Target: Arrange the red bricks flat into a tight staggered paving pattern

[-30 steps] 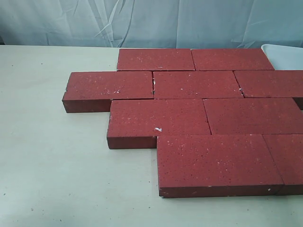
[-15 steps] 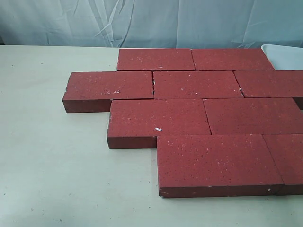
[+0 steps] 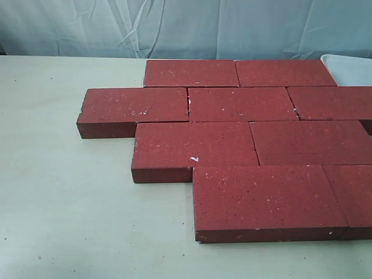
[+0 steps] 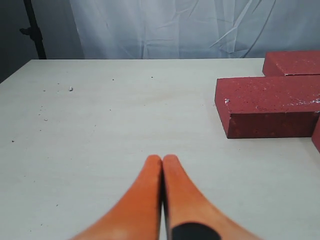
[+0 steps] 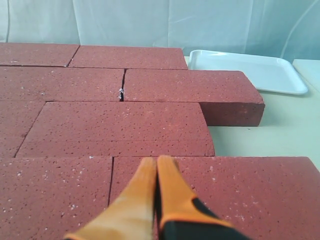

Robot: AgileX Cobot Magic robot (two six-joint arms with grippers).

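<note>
The red bricks lie flat on the desk in four rows: two in the back row, three in the second, two in the third and two in the front. Each row is offset from the row behind it, so the end joints do not line up. Neighbouring bricks touch along their long edges, and a thin gap shows at some end joints. The second and front rows run past the right edge of the exterior view. A white tray sits on the desk just beside the back right corner of the paving. The left claw is clenched with nothing in it, over bare desk near the leftmost brick of the second row. The right claw is likewise clenched and empty, positioned over the brick surface.
</note>
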